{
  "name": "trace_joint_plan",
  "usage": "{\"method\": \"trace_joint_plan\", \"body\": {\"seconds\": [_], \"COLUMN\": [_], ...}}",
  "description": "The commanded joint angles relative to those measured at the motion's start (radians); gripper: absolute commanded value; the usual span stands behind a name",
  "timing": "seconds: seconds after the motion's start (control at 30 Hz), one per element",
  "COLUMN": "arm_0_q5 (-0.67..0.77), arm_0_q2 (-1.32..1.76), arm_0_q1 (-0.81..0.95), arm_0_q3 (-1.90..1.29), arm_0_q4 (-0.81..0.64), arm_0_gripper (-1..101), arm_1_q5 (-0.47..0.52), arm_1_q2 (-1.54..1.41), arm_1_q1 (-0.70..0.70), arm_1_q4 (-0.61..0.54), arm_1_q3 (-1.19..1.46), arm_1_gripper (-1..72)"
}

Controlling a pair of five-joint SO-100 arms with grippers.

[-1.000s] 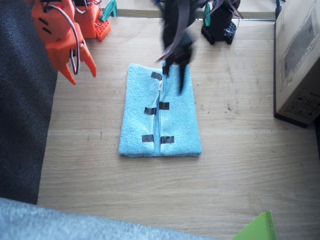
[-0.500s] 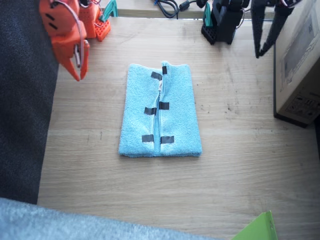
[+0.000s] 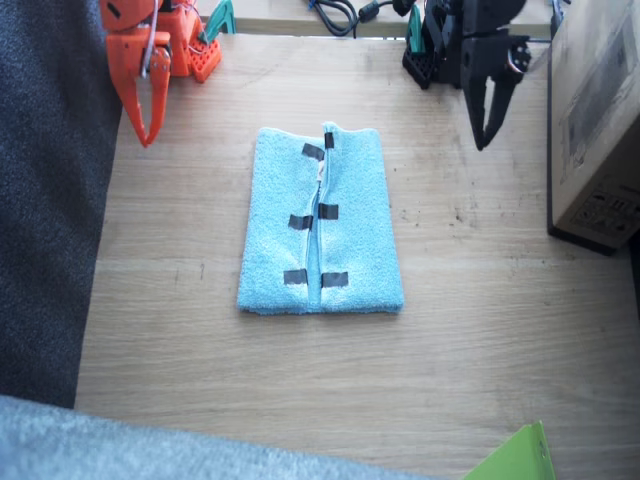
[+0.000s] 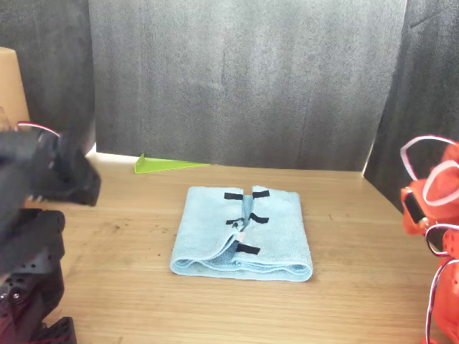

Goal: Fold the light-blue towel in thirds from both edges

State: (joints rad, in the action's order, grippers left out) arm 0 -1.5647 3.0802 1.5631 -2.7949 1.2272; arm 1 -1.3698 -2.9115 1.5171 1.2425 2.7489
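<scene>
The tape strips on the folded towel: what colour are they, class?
Black. The tape strips stand out against the light-blue towel, clearest in the fixed view.

The right arm (image 3: 140, 40) is bright orange plastic, its gripper (image 3: 145, 125) ending in two long pointed fingers, with a thin white cable looping just above them. The left arm (image 3: 475, 30) is all black, its gripper (image 3: 487, 125) equally tapered, on a ribbed black base.
</scene>
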Motion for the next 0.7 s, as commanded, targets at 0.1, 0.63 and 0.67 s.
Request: {"method": "trace_joint_plan", "body": {"seconds": [0.1,0.63,0.67], "arm_0_q5": [0.046,0.038,0.038], "arm_0_q2": [0.098,0.098,0.098], "arm_0_q1": [0.052,0.04,0.04], "arm_0_q3": [-0.005,0.0,0.0], "arm_0_q4": [0.031,0.048,0.048], "arm_0_gripper": [0,0,0], "arm_1_q5": [-0.04,-0.107,-0.107], "arm_1_q2": [-0.239,-0.238,-0.238], "arm_1_q1": [-0.046,-0.109,-0.109], "arm_1_q4": [0.075,0.077,0.077], "arm_1_q3": [0.025,0.025,0.025], "arm_1_gripper": [3.1,0.0,0.0]}}
